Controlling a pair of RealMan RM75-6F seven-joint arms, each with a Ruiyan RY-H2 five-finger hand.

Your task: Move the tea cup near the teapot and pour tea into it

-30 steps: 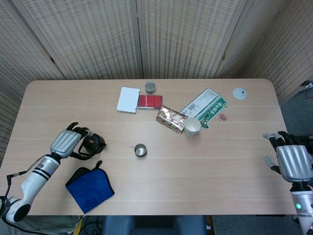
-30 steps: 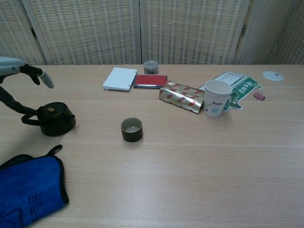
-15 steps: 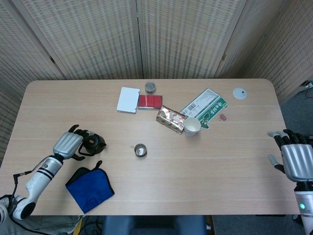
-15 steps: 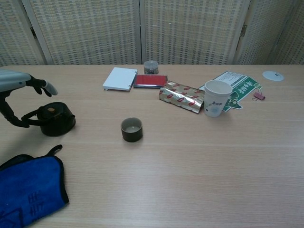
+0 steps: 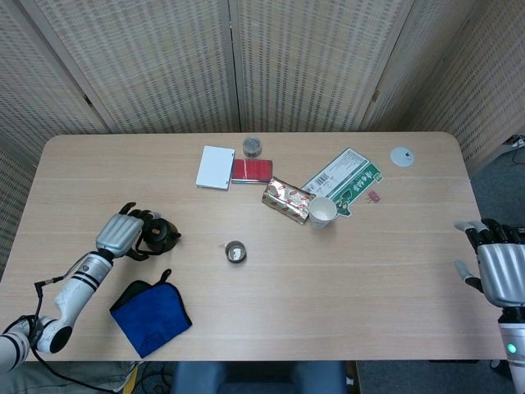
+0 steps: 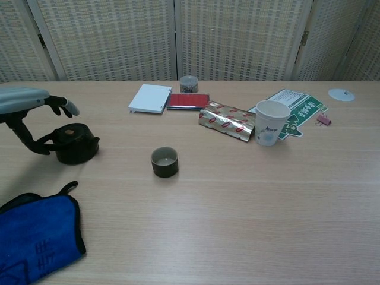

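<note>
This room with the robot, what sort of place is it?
Probably an indoor test room: a bare wooden table hemmed by woven folding screens, with oddments set out, a teapot, tea cup and paper cup.

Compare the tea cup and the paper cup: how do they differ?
1. Colour: the tea cup is dark olive-brown; the paper cup is white with a faint print.
2. Size: the tea cup is short and squat; the paper cup is clearly taller and tapers toward its base.
3. Place: the tea cup stands alone mid-table; the paper cup stands against the green leaflet, beside the foil packet.
Shared: both are upright, open-topped, and untouched by either robot hand.
</note>
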